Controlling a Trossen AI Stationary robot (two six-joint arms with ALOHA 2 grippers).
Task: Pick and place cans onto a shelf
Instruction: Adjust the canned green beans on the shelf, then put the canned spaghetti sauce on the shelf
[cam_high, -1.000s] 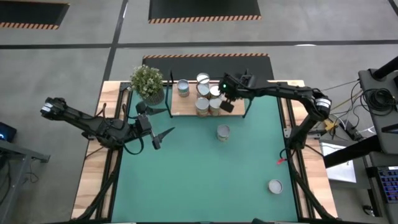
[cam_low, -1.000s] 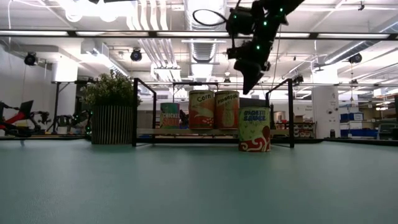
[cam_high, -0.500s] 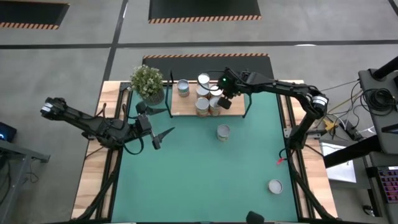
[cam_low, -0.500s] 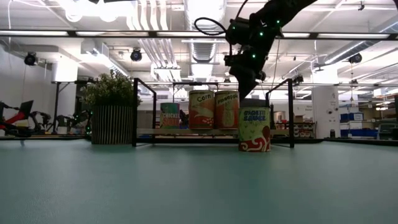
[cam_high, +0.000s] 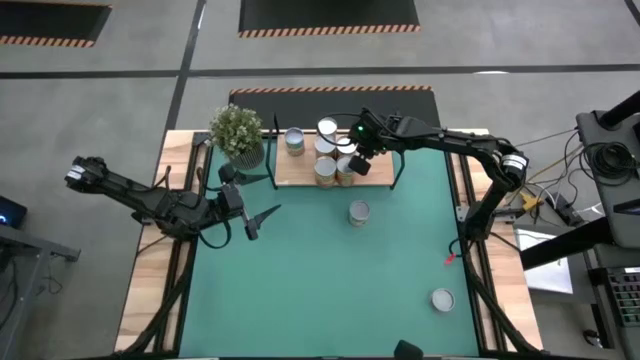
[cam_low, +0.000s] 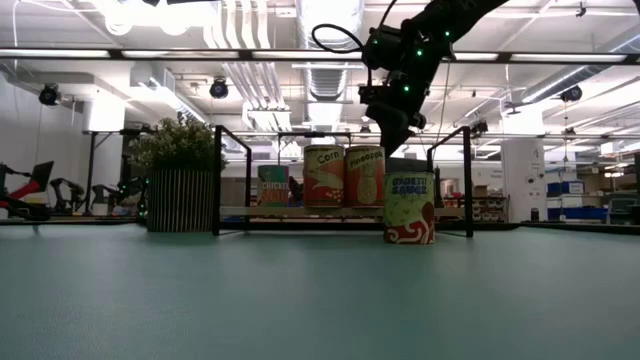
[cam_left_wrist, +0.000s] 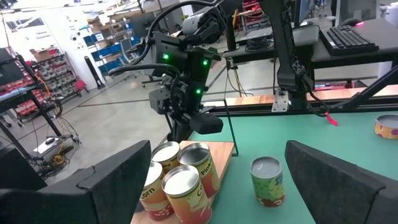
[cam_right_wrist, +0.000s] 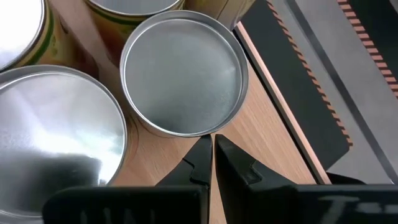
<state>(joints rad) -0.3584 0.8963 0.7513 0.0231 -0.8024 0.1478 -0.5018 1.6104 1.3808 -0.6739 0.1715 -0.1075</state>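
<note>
Right claw (cam_right_wrist: 211, 155), fingers together, probably nudging a shelf (cam_right_wrist: 267, 146) can (cam_right_wrist: 183, 78): push low and slowly. Left claw (cam_high: 262, 222) waits apart.

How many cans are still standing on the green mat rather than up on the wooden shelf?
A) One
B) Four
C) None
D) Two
D: the view from above shows one can on the mat just in front of the shelf and a second can far off near the mat's right front corner; the other cans stand on the shelf.
</note>
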